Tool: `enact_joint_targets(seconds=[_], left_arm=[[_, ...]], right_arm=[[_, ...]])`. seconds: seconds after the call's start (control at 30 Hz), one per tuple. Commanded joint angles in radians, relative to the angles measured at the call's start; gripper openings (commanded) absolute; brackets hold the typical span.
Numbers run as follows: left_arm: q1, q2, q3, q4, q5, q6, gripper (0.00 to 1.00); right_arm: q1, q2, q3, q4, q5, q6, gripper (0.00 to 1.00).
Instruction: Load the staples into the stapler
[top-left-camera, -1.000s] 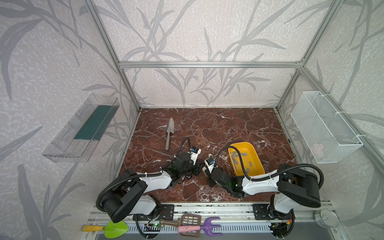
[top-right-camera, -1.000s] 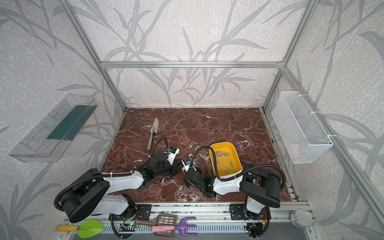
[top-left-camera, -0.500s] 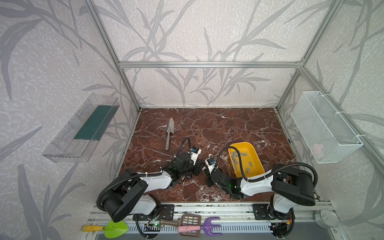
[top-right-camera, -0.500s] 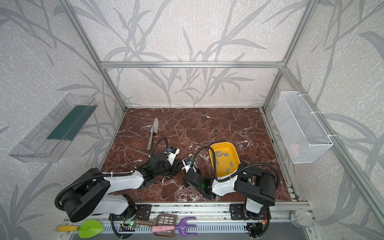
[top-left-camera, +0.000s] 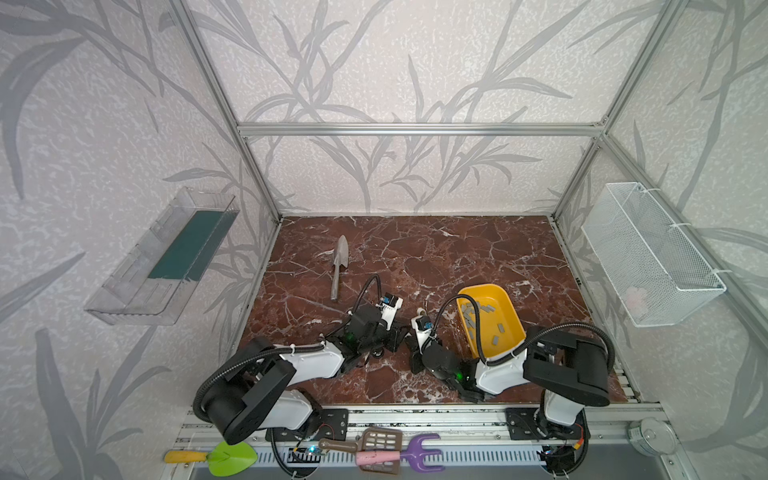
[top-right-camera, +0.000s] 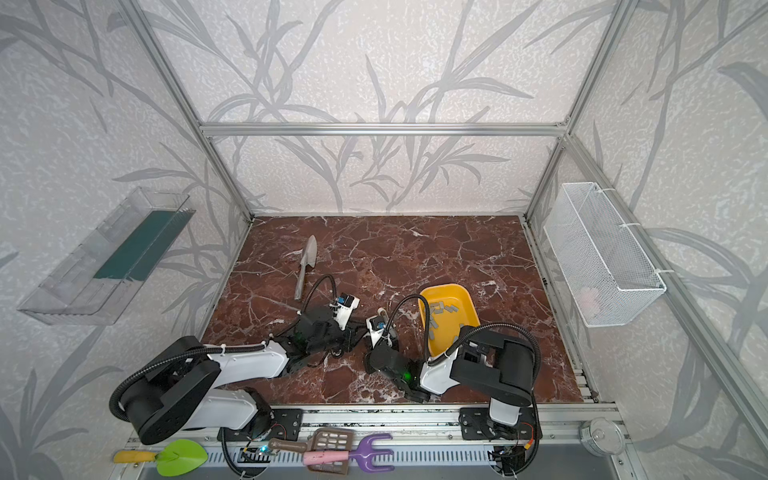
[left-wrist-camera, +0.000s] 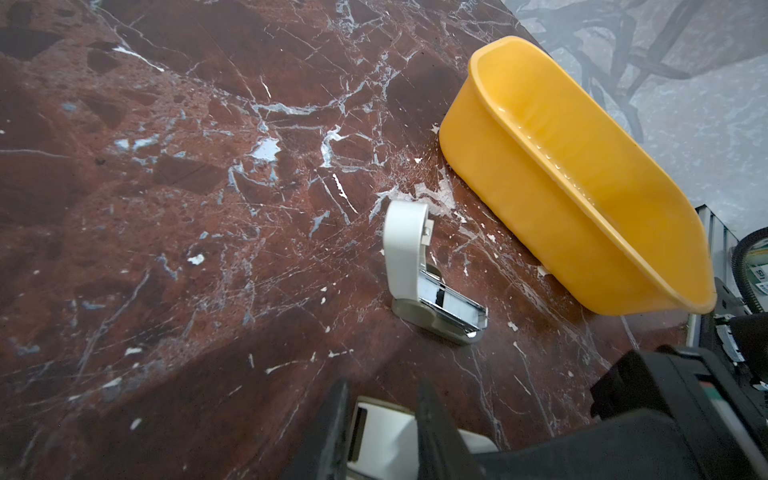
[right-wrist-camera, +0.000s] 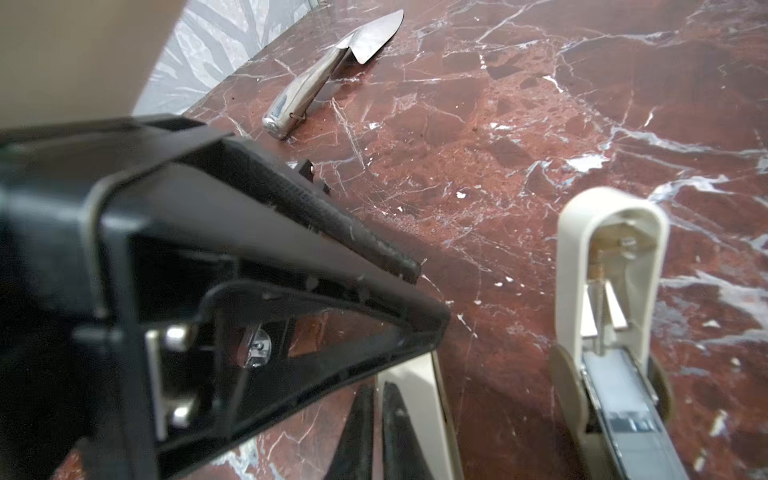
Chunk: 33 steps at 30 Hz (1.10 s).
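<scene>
Cream stapler (left-wrist-camera: 424, 286) stands on the surface (top-left-camera: 415, 257) near the yellow tray (left-wrist-camera: 519, 199), w/ a gap between; lid swung upright, metal rail exposed. Grey staples (top-left-camera: 471, 318) lie loose inside the tray. Low, close to the stapler, the left gripper (left-wrist-camera: 382, 392) has its jaws clamped on a cream block (left-wrist-camera: 386, 432). Just beside that block, the right gripper (right-wrist-camera: 377, 392) has jaws pressed together; can't tell if anything thin sits between. Metal trowel (top-left-camera: 337, 266) lies well apart, toward the back.

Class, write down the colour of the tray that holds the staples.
Yellow; the tray shows best in the left wrist view.
</scene>
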Motion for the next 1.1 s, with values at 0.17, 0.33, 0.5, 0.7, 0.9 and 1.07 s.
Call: enact_joint_targets(seconds=[0.17, 0.33, 0.5, 0.7, 0.9, 1.07], left_arm=[[-0.004, -0.01, -0.012, -0.049, 0.016, 0.0, 0.3], [-0.005, -0.03, -0.009, -0.072, 0.001, 0.001, 0.3], [-0.004, -0.073, -0.007, -0.095, -0.031, -0.007, 0.3], [-0.002, -0.163, 0.004, -0.178, -0.14, -0.012, 0.3], [0.0, -0.311, 0.027, -0.239, -0.274, -0.031, 0.41], [0.001, -0.426, 0.05, -0.236, -0.278, -0.009, 0.76]], right_arm=[[0.006, 0.037, -0.014, -0.245, -0.004, -0.029, 0.1], [-0.003, -0.016, -0.019, -0.236, -0.002, -0.053, 0.11], [-0.008, -0.12, 0.091, -0.373, 0.014, -0.156, 0.13], [-0.012, -0.183, 0.191, -0.475, 0.021, -0.244, 0.16], [-0.018, -0.378, 0.128, -0.56, 0.093, -0.248, 0.28], [-0.03, -0.514, 0.0, -0.613, 0.106, -0.166, 0.4]])
